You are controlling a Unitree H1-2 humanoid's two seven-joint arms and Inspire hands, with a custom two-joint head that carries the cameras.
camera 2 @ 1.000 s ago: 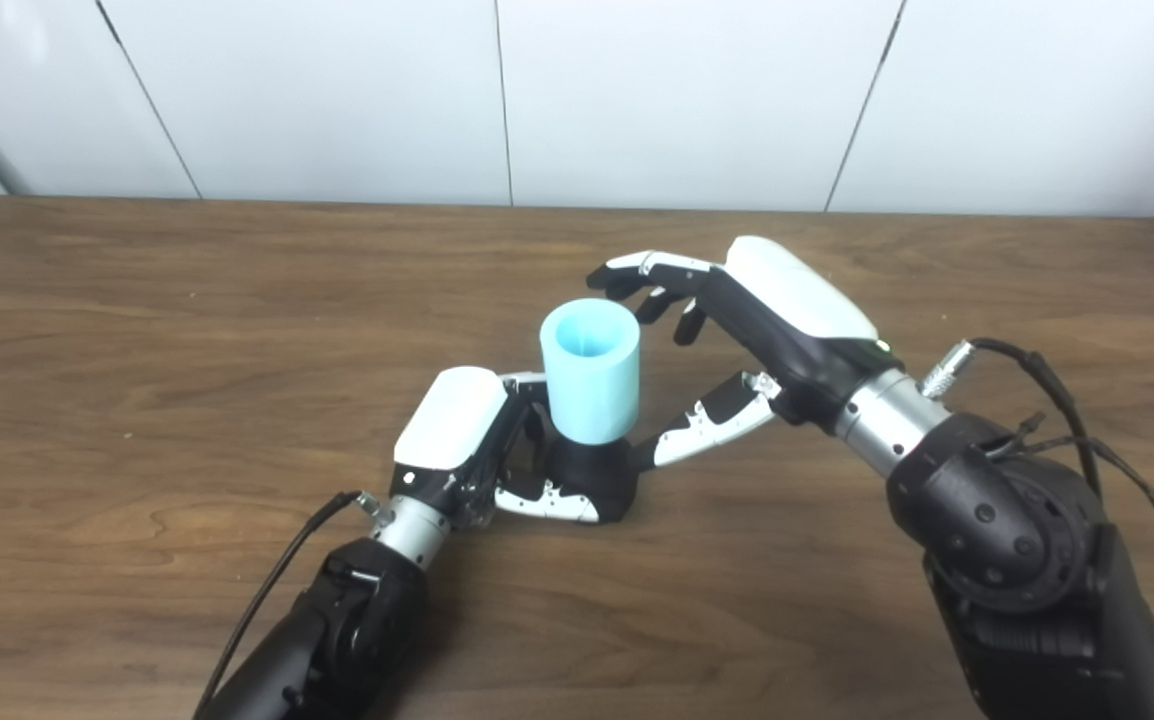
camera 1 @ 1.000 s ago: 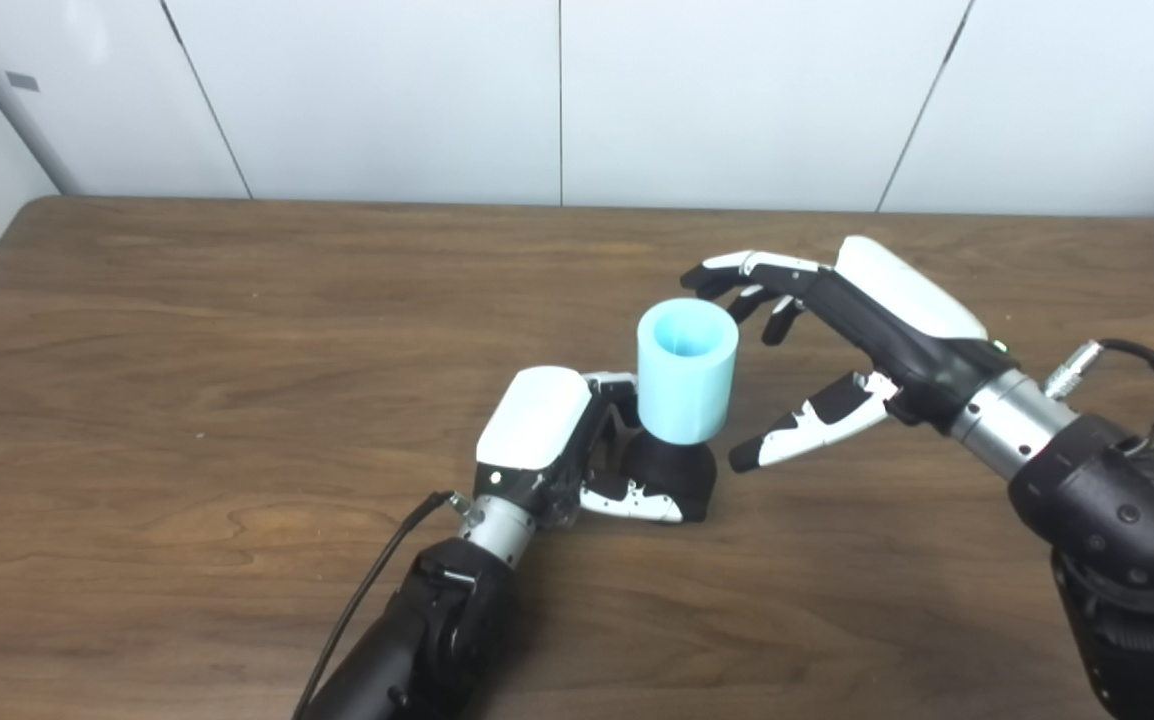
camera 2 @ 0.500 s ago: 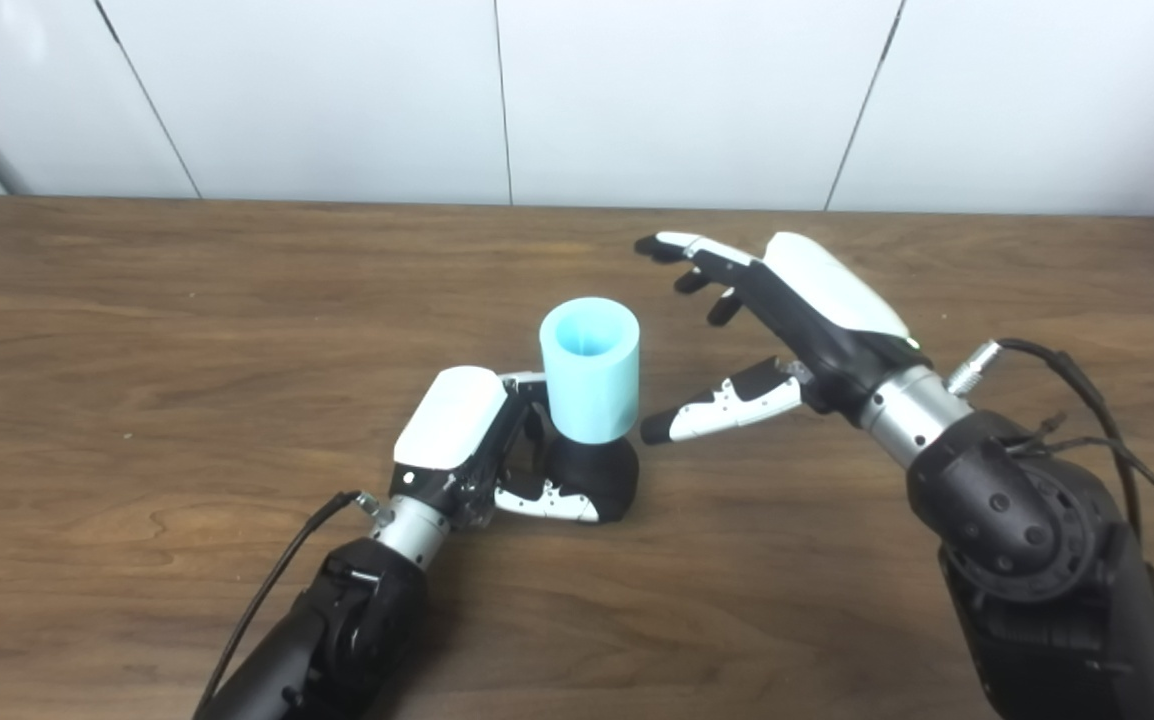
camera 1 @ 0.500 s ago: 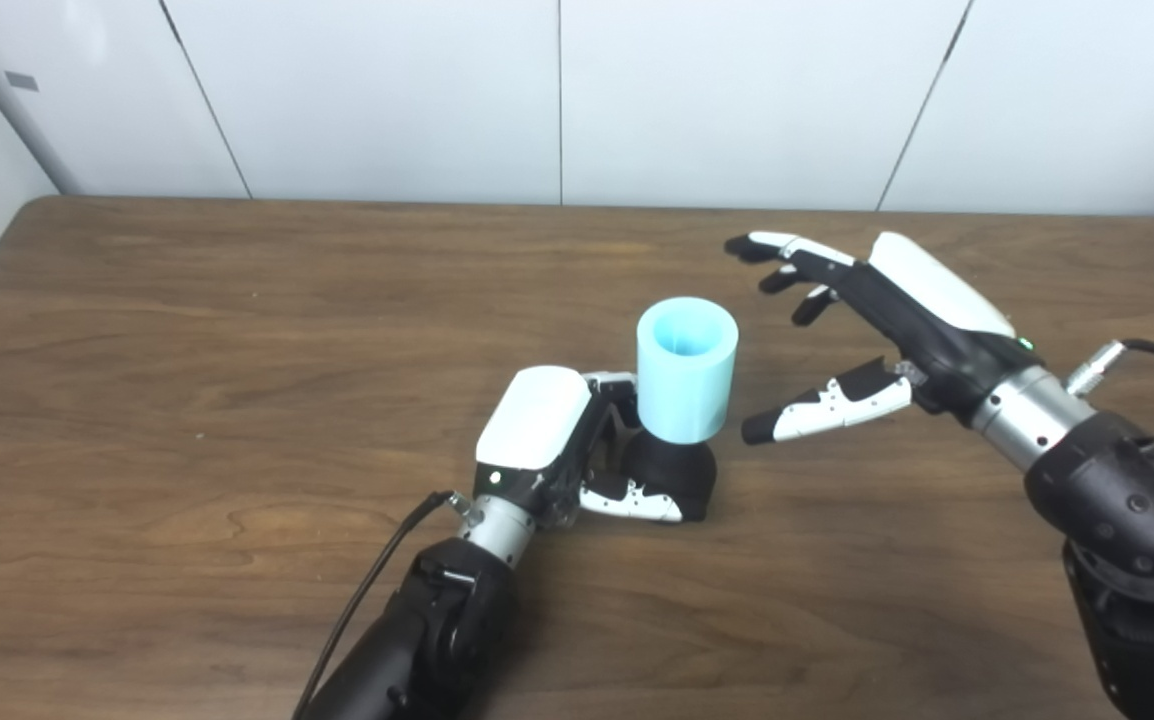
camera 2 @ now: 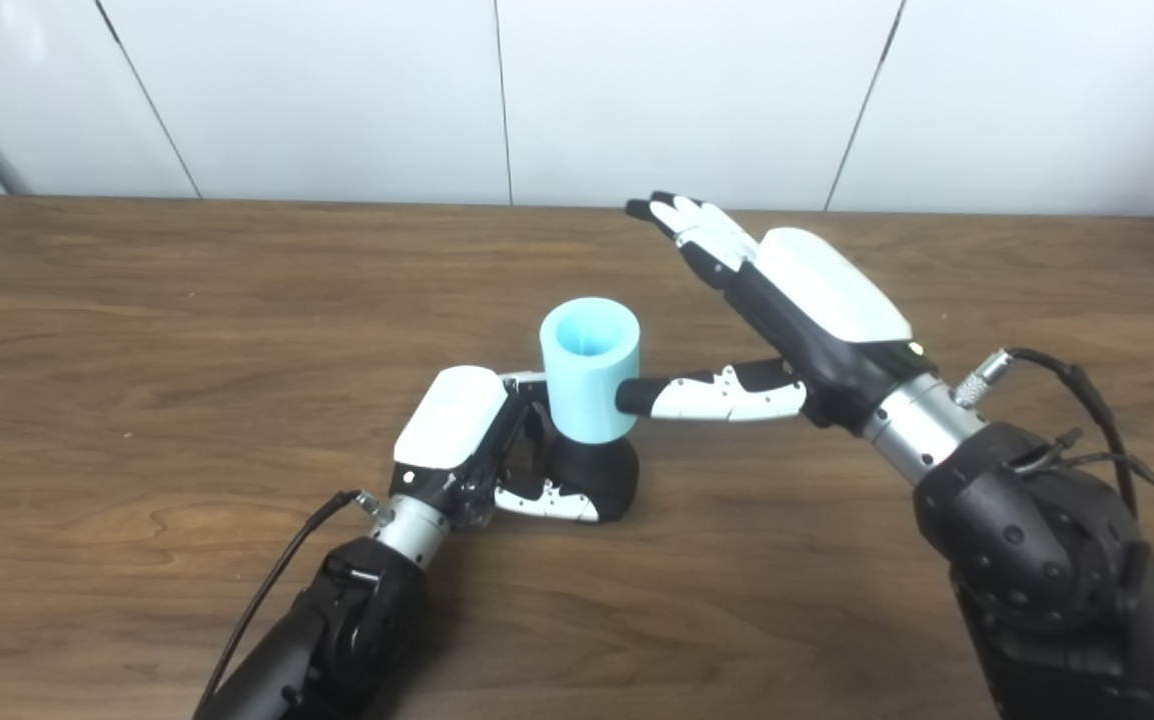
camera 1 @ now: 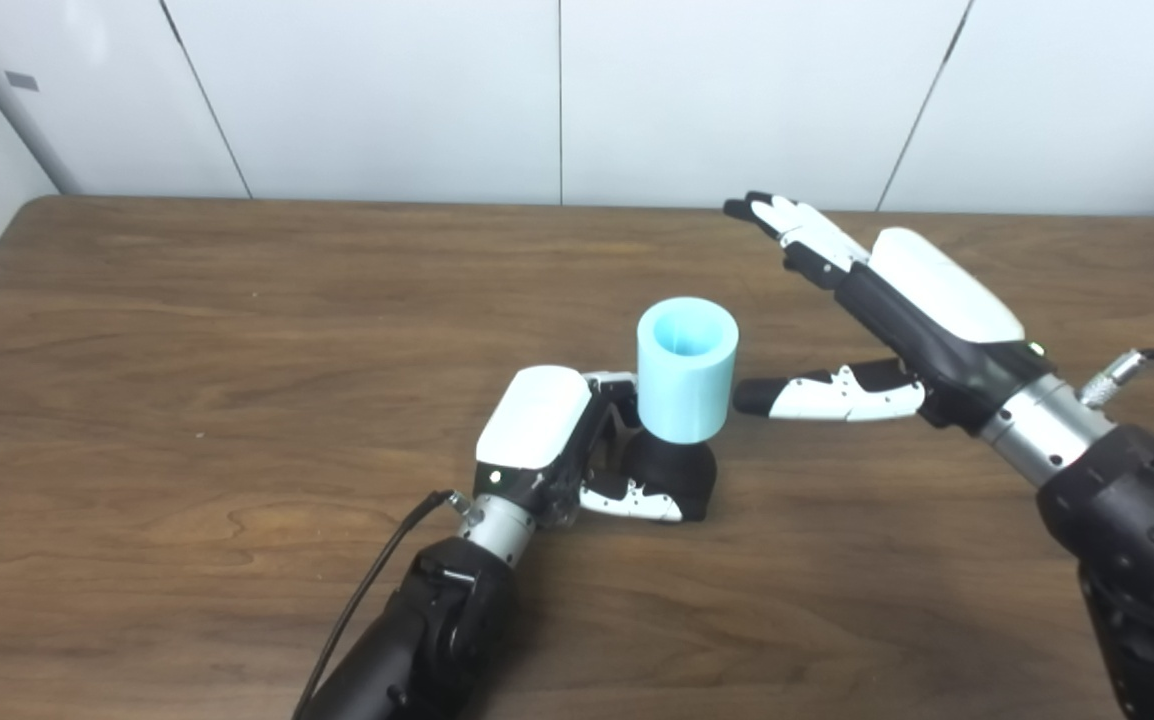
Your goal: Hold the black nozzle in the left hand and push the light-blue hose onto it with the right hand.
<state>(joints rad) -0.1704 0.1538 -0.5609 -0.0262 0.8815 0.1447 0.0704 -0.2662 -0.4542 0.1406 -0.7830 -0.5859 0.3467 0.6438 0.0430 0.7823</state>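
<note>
The black nozzle [camera 1: 672, 470] stands upright on the wooden table [camera 1: 187, 330], near the middle. My left hand [camera 1: 562, 440] is shut around its base from the left. The light-blue hose [camera 1: 687, 372], a short open cylinder, sits upright on top of the nozzle. My right hand [camera 1: 887, 315] is open to the right of the hose, fingers stretched up and away toward the back. Its thumb tip lies right beside the hose's right side; I cannot tell if it touches. It holds nothing.
White wall panels [camera 1: 557, 100] rise behind the table's far edge. A black cable [camera 1: 367, 590] runs along my left forearm. My right forearm [camera 1: 1127, 510] comes in over the table's right front.
My right hand has opened wider and its fingers have lifted away from the hose top toward the back. Hose, nozzle and left hand have not moved.
</note>
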